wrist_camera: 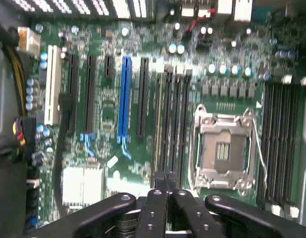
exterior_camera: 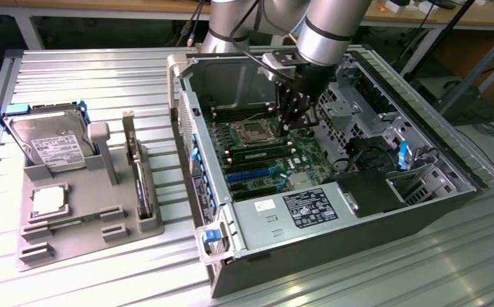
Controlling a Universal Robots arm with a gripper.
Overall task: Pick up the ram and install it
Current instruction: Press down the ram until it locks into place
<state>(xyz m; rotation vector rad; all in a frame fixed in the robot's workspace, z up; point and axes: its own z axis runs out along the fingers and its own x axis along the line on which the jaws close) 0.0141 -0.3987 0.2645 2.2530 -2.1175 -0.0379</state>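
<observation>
Deep in the open computer case (exterior_camera: 256,224), my gripper (exterior_camera: 297,120) hangs over the motherboard with its black fingers (wrist_camera: 153,208) pressed together and nothing between them. The fingertips hover over one end of the dark memory slots (wrist_camera: 172,119) beside the empty processor socket (wrist_camera: 224,148). The ram (wrist_camera: 158,114) is a thin greenish stick standing edge-on in the outermost of those slots, also seen as a dark strip (exterior_camera: 260,154) below the socket (exterior_camera: 251,132). I cannot tell whether the fingertips touch it.
At the exterior view's left, a grey tray (exterior_camera: 119,220) holds a hard drive (exterior_camera: 55,147), a square silver processor chip (exterior_camera: 49,199) and an upright expansion card (exterior_camera: 140,185). Blue and black expansion slots (wrist_camera: 124,96) lie beside the memory slots. Drive cages and cables (exterior_camera: 384,153) crowd the case's right side.
</observation>
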